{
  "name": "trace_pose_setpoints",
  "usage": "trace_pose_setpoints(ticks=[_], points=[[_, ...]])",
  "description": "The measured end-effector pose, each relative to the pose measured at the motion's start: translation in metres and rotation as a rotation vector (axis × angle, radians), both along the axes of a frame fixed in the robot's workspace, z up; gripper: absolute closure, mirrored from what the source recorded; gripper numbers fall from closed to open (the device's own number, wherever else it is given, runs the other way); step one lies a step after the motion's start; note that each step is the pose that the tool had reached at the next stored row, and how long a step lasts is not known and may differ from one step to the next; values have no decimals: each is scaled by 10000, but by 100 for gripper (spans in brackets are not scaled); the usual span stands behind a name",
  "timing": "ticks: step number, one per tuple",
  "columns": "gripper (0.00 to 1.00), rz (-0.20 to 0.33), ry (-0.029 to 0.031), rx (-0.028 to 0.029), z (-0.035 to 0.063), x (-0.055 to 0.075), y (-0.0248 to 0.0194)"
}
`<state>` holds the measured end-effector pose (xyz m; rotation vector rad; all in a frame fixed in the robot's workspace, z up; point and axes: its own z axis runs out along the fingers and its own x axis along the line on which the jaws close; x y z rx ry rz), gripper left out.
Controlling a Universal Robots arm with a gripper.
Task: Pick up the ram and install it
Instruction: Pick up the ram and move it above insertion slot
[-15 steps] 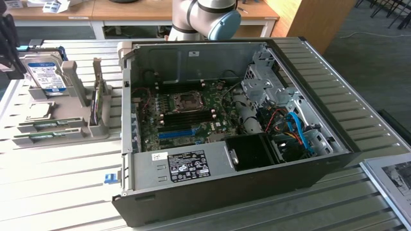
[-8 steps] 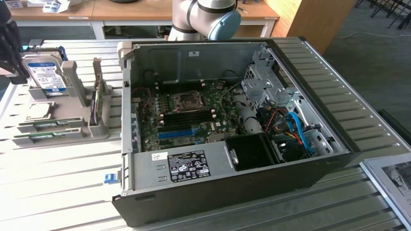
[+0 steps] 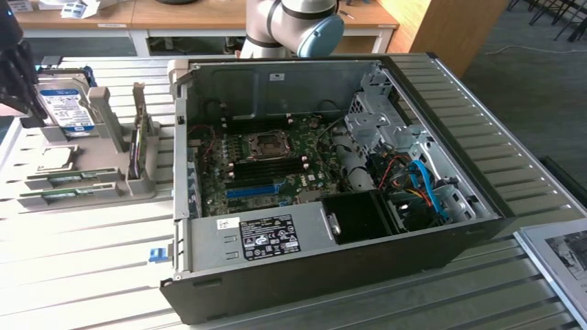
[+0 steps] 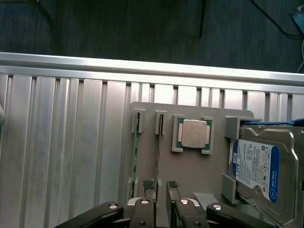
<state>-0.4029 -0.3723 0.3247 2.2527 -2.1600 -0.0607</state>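
Slatted metal tabletop [image 3: 92,275]. An open computer case [image 3: 303,275] lies on its side across the middle, its motherboard [image 3: 266,172] exposed, with a long blue slot [image 3: 252,191] near the case's front wall. Part of the arm [image 3: 293,24] shows above the far edge of the case.

A grey holder [image 4: 190,171] sits by the tabletop edge at the exterior view's left, apart from the case. Parts in the holder, in a row:
- hard drive [image 4: 259,168], silver with a blue label, propped in a corner bracket at one end
- processor chip [image 4: 194,134], flat in a square frame, next to the drive
- the ram [image 4: 158,152], on edge in a narrow slot just beside the chip
- second ram stick [image 4: 135,156], green, on edge in the outermost slot, parallel to the first

The pincer [image 4: 160,184] hangs over the holder with its jaws apart and nothing between them. Its ribbed fingertips [image 4: 149,183] sit either side of the near end of the ram's slot, so the stick runs in line with the gap. Cannot tell whether the tips touch the stick or the holder. Both sticks are seated in their slots.
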Motion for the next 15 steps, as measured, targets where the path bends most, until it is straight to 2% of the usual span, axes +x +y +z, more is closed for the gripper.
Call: trace_pose_setpoints(ticks=[15], points=[[76,0,0,0,-270,0,0]])
